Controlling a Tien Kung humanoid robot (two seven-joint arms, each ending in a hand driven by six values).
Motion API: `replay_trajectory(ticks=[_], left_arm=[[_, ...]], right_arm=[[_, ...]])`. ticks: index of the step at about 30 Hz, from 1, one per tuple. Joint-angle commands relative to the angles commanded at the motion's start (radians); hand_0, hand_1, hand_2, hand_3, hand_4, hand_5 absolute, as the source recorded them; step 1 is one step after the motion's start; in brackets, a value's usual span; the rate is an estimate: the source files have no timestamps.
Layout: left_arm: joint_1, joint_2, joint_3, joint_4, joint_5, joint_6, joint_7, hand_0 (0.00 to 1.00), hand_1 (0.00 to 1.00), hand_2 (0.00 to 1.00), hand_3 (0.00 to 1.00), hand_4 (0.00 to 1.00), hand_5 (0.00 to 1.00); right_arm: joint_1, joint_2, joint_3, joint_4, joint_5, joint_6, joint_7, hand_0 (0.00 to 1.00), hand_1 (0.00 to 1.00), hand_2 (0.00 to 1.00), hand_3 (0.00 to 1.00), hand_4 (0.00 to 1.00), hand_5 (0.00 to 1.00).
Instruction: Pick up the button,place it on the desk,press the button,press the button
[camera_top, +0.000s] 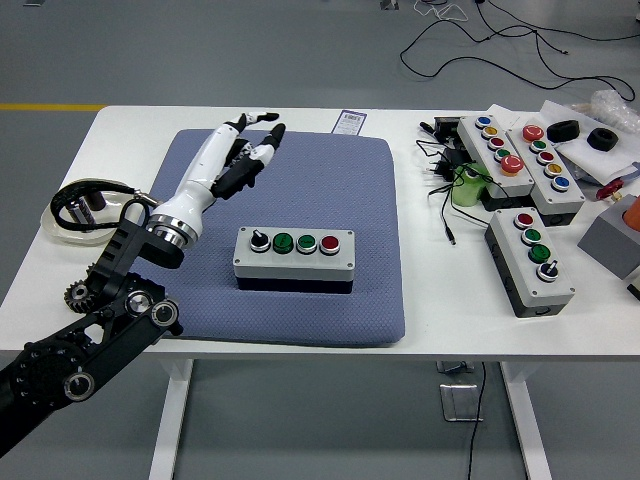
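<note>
A grey button box (294, 258) with a black knob, two green buttons and a red button lies on the blue-grey pad (330, 180). My left hand (243, 150), white with black fingers, is lifted up and to the left of the box, over the pad's far left part. Its fingers are spread and hold nothing. It is well apart from the box. The right arm is out of view.
Three more button boxes (530, 260) and tangled cables (445, 170) lie at the right. A dish (60, 228) with metal cylinders and two gears (80, 294) sit at the left, partly behind my arm. A small card (349, 121) lies past the pad's far edge.
</note>
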Motion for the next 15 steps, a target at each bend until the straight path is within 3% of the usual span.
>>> replay_trajectory(ticks=[5, 6, 8, 10, 11, 12, 15], left_arm=[[0.041, -0.010, -0.132, 0.017, -0.193, -0.018, -0.081, 0.489, 0.653, 0.698, 0.905, 0.677, 0.998], [0.046, -0.012, -0.158, 0.020, -0.226, -0.037, -0.091, 0.700, 0.793, 0.859, 0.906, 0.690, 0.998], [0.054, -0.013, -0.203, 0.024, -0.283, -0.076, -0.104, 0.700, 0.793, 0.859, 0.906, 0.690, 0.998], [0.062, -0.011, -0.242, 0.027, -0.324, -0.112, -0.110, 0.700, 0.793, 0.859, 0.906, 0.690, 0.998], [0.065, -0.010, -0.253, 0.029, -0.327, -0.120, -0.109, 0.700, 0.793, 0.859, 0.906, 0.690, 0.998], [0.070, -0.009, -0.269, 0.030, -0.328, -0.126, -0.107, 0.786, 0.840, 0.897, 0.909, 0.703, 0.998], [0.082, -0.007, -0.301, 0.033, -0.338, -0.134, -0.104, 0.786, 0.840, 0.897, 0.909, 0.703, 0.998]], right_arm=[[0.005, -0.004, -0.006, 0.000, 0.000, 0.000, -0.001, 0.673, 0.658, 0.674, 0.624, 0.310, 0.173], [0.006, -0.004, -0.006, 0.000, 0.000, 0.000, -0.001, 0.673, 0.658, 0.674, 0.624, 0.310, 0.173], [0.007, -0.005, -0.004, 0.000, 0.000, 0.002, -0.001, 0.673, 0.658, 0.674, 0.624, 0.310, 0.173], [0.007, -0.006, -0.004, 0.000, 0.000, 0.002, -0.002, 0.673, 0.658, 0.674, 0.624, 0.310, 0.173], [0.007, -0.006, -0.005, 0.000, 0.000, 0.002, -0.002, 0.673, 0.658, 0.674, 0.624, 0.310, 0.173], [0.007, -0.006, -0.005, 0.000, 0.000, 0.002, -0.002, 0.673, 0.658, 0.674, 0.624, 0.310, 0.173], [0.007, -0.006, -0.005, 0.000, 0.000, 0.002, -0.002, 0.673, 0.658, 0.674, 0.624, 0.310, 0.173]])
